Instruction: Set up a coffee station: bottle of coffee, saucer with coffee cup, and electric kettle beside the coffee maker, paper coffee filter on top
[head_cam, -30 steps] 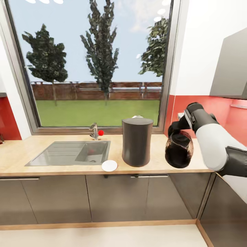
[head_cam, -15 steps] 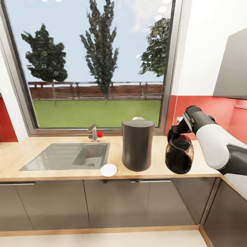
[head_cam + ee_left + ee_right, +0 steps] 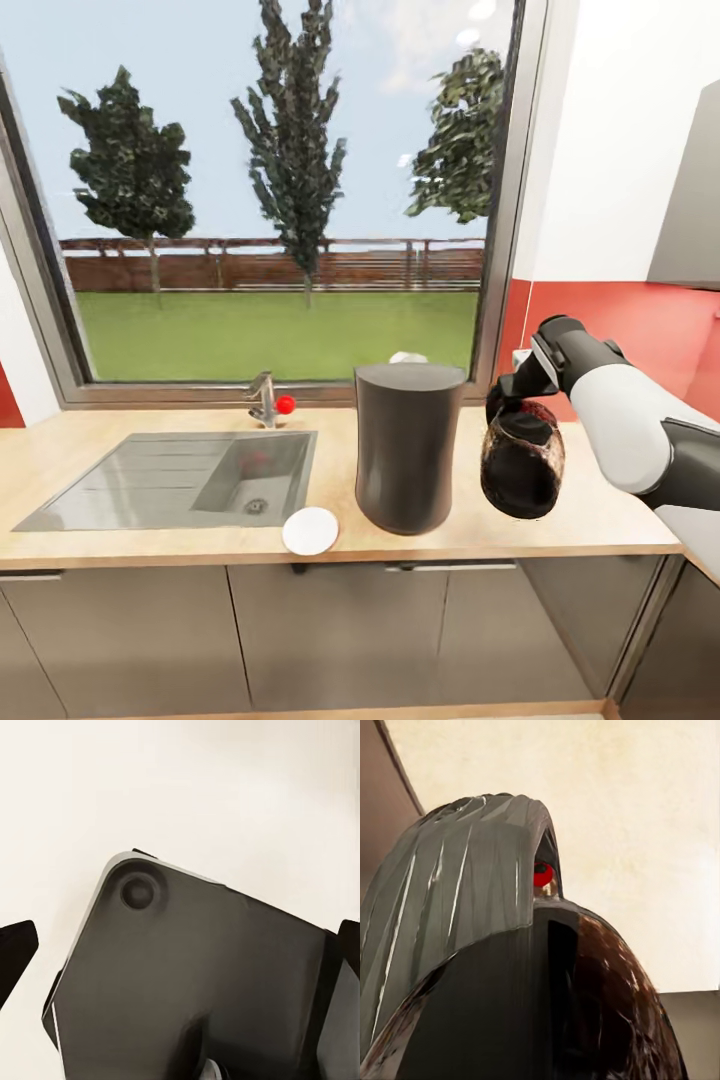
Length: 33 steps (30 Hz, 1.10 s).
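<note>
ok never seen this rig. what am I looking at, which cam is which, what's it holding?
It is a simulated two-armed robot on wheels, driven remotely by a person. The big picture comes from its head camera, facing a wooden countertop under a window. On the countertop stand the coffee maker, a tall grey cylinder, and a white saucer at the front edge, beside the sink. The right gripper holds the glass kettle by its top, tilted, to the right of the coffee maker; whether it touches the counter is unclear. The other two pictures come from cameras on the wrists. The right wrist view shows the kettle up close, with the coffee maker behind it. The left wrist view shows a dark grey panel.
</note>
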Tool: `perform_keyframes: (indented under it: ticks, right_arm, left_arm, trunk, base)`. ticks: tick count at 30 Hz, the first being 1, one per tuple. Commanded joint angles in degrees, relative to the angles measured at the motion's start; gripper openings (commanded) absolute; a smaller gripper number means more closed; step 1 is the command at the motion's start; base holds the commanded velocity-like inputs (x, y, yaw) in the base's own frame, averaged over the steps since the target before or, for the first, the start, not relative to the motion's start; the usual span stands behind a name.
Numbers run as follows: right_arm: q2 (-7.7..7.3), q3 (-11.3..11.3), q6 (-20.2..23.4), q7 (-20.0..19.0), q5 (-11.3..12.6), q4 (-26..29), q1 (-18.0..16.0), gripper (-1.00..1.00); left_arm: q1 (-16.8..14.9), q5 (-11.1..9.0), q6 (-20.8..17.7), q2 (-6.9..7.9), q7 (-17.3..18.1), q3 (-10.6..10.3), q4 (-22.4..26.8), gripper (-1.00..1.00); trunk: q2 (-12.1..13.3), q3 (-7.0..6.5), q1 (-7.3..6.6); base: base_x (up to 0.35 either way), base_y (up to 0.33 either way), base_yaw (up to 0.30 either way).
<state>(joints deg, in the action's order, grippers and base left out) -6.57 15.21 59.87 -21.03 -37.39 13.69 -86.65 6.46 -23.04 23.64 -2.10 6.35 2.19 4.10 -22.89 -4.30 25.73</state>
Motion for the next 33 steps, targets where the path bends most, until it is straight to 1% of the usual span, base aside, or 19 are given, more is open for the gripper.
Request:
perform_keyframes:
  ticks: [1, 8, 9, 11, 14, 22, 25, 29, 33]
  right_arm:
    - [-0.2, 0.35, 0.13, -0.4, -0.6, 0.05, -0.01, -1.0]
    - [-2.65, 0.3, 0.13, -0.41, -0.62, -1.26, -0.01, -1.0]
    - [-3.05, 0.3, 0.13, -0.42, -0.64, -1.43, -0.01, -1.0]
    - [-4.52, 0.32, 0.13, -0.41, -0.66, -1.63, -0.01, -1.0]
    - [-5.48, 0.28, 0.13, -0.39, -0.66, -1.71, -0.01, -1.0]
    - [-5.78, 0.41, 0.13, -0.46, -0.59, -1.77, -0.03, -1.0]
    - [-5.87, 0.52, 0.13, -0.64, -0.52, -1.81, -0.08, -1.0]
    - [-6.04, 0.5, 0.13, -1.89, -0.42, -1.82, -0.07, -1.0]
    - [-6.19, 0.52, 0.13, -2.13, -0.41, -1.84, -0.07, -1.0]
  left_arm:
    - [0.04, -0.51, 0.0, -0.01, 0.51, 0.2, 0.05, 1.0]
    - [0.04, -0.51, 0.07, -0.01, 0.51, 0.19, 0.03, 1.0]
    - [0.04, -0.5, 0.17, -0.01, 0.51, 0.18, 0.03, 1.0]
    - [0.04, -0.46, 0.3, -0.01, 0.51, 0.18, 0.03, 1.0]
    - [0.04, -0.44, 0.34, -0.01, 0.51, 0.18, 0.03, 1.0]
    - [0.04, -0.58, 0.16, -0.47, 0.51, 0.2, -0.02, 1.0]
    - [0.04, -0.64, 0.17, -0.45, 0.51, 0.06, -0.65, 1.0]
    - [0.04, -0.7, 0.3, -0.35, 0.51, -0.06, -2.16, 1.0]
    - [0.04, -1.55, 0.18, 0.03, 0.51, -0.08, -3.45, 1.0]
  trunk:
    - [-0.03, 0.0, 0.05]
    - [-0.03, 0.0, 0.05]
    - [-0.03, 0.0, 0.05]
    - [-0.03, 0.0, 0.05]
    - [-0.03, 0.0, 0.05]
    - [-0.03, 0.0, 0.05]
    - [-0.03, 0.0, 0.05]
    - [-0.03, 0.0, 0.05]
    - [-0.03, 0.0, 0.05]
  base:
    - [0.336, 0.0, 0.0]
    - [0.322, 0.0, 0.0]
    - [0.152, 0.0, 0.0]
    - [0.064, 0.0, 0.0]
    - [0.03, -0.006, 0.0]
    - [0.112, -0.062, 0.0]
    - [0.01, -0.006, 0.0]
    - [0.002, -0.001, 0.0]
    - [0.0, 0.0, 0.0]
